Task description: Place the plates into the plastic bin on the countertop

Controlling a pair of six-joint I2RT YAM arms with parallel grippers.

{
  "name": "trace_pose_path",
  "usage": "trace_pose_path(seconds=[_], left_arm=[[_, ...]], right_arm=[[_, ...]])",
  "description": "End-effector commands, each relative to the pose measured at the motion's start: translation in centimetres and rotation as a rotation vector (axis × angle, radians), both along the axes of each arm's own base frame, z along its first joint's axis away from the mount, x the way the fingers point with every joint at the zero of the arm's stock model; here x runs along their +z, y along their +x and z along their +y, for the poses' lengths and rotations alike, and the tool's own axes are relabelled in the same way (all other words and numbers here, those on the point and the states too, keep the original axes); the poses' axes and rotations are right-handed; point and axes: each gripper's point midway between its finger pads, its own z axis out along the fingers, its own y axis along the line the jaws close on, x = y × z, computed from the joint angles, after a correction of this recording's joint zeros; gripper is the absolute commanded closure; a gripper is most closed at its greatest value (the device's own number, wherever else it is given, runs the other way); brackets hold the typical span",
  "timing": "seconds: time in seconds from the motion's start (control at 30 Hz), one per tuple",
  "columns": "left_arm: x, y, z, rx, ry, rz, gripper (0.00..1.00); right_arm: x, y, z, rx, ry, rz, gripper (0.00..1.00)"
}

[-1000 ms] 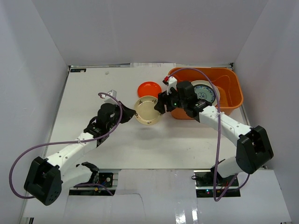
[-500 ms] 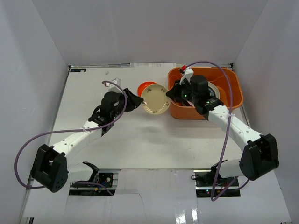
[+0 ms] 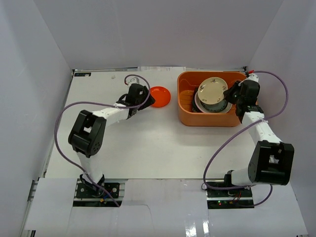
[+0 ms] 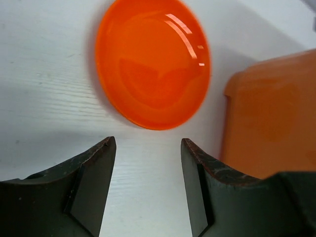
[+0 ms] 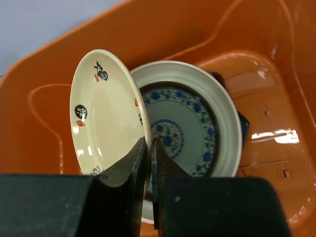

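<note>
My right gripper is shut on the rim of the tan plate, holding it tilted on edge above the orange plastic bin. Inside the bin lies a blue-patterned plate on a larger cream plate, with a dark corner showing beneath. The round orange-red plate lies on the white countertop left of the bin. My left gripper stands open just short of it, nothing between its fingers.
The bin's orange outer wall rises close to the right of my left gripper. Pale walls enclose the countertop on the left, back and right. A purple cable loops from the left arm.
The tan plate went from my left gripper to my right, which shut on it and swung it over the bin. My left gripper opened and reached to the orange-red plate.
</note>
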Motion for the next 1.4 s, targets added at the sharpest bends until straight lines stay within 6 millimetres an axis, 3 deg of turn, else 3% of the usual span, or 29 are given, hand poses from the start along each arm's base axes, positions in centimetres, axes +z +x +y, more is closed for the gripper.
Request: trace_pose_path(seconds=[0.0, 0.07, 0.1, 0.13, 0.2, 0.33, 0.43, 0.47, 0.5, 0.57, 0.6, 0.63, 0.67, 0.7, 0.73, 0.77, 0.8, 0.97, 1.0, 1.03, 1.07, 1.37], left_arm=[[0.8, 2.1, 0.7, 0.028, -0.005, 0.001, 0.34], [-1.1, 2.7, 0.5, 0.023, 0.015, 0.027, 0.34], [-1.6, 2.9, 0.7, 0.026, 0.032, 0.049, 0.34], [-3.1, 3.0, 0.7, 0.026, 0.051, 0.076, 0.34], [-4.1, 3.3, 1.0, 0.031, 0.059, 0.092, 0.35], [-5.9, 4.0, 0.9, 0.038, 0.059, 0.113, 0.42], [-6.5, 4.5, 1.1, 0.056, 0.06, 0.11, 0.59], [-6.9, 4.6, 1.2, 0.062, 0.065, 0.116, 0.66], [-6.9, 4.8, 1.6, 0.075, 0.071, 0.113, 0.81], [-7.4, 4.7, 2.4, 0.101, 0.084, 0.12, 0.99], [-6.4, 5.1, 2.7, 0.122, 0.072, 0.086, 1.0], [-6.9, 4.5, 3.6, 0.137, 0.07, 0.09, 1.0], [-7.1, 3.8, 4.0, 0.143, 0.07, 0.101, 1.0], [-4.7, 3.9, 4.1, 0.15, 0.032, 0.042, 1.0], [-4.0, 3.4, 4.4, 0.157, 0.022, 0.025, 1.0], [-4.7, 1.9, 5.2, 0.168, 0.022, 0.034, 1.0], [-2.2, 1.3, 5.4, 0.175, -0.015, -0.013, 1.0], [1.4, -3.5, 6.5, 0.168, -0.127, -0.09, 1.0], [0.8, -4.9, 6.8, 0.159, -0.134, -0.073, 1.0], [2.8, -5.6, 6.8, 0.145, -0.167, -0.115, 1.0], [3.5, -6.4, 6.3, 0.106, -0.195, -0.13, 1.0], [8.4, -12.5, 3.8, -0.142, -0.348, -0.207, 1.0]], right_arm=[[-0.1, 1.1, -1.6, -0.068, 0.008, -0.023, 0.87], [-0.3, 1.0, -1.6, -0.068, 0.012, -0.019, 0.71], [-0.5, 0.7, -1.6, -0.075, 0.013, -0.018, 0.54], [0.5, 0.6, -1.6, -0.076, 0.014, -0.052, 0.47], [1.2, 0.1, -1.5, -0.074, 0.014, -0.073, 0.29], [4.0, -1.6, 0.4, 0.013, 0.038, -0.151, 0.29], [5.4, -3.1, 3.2, 0.095, 0.033, -0.208, 0.31], [5.6, -3.6, 4.9, 0.147, 0.028, -0.22, 0.31], [5.9, -4.2, 7.0, 0.207, 0.031, -0.229, 0.32], [6.1, -5.1, 9.3, 0.289, 0.007, -0.245, 0.32], [5.9, -6.0, 11.7, 0.366, 0.003, -0.235, 0.32], [6.0, -6.7, 14.2, 0.46, -0.013, -0.238, 0.32], [6.0, -6.6, 14.2, 0.462, -0.013, -0.234, 0.32], [5.6, -7.5, 16.2, 0.54, -0.032, -0.223, 0.3], [5.1, -7.6, 17.2, 0.572, -0.041, -0.206, 0.29], [5.6, -8.2, 18.8, 0.631, -0.041, -0.216, 0.26], [5.1, -8.2, 19.5, 0.665, -0.056, -0.203, 0.24], [4.6, -9.1, 23.9, 0.804, -0.078, -0.176, 0.08], [4.7, -8.9, 24.8, 0.827, -0.083, -0.172, 0.06], [4.4, -9.2, 25.5, 0.852, -0.094, -0.162, 0.04], [4.3, -9.5, 26.4, 0.88, -0.097, -0.157, 0.02], [1.0, -8.0, 28.4, 0.875, -0.092, -0.046, 0.04]])
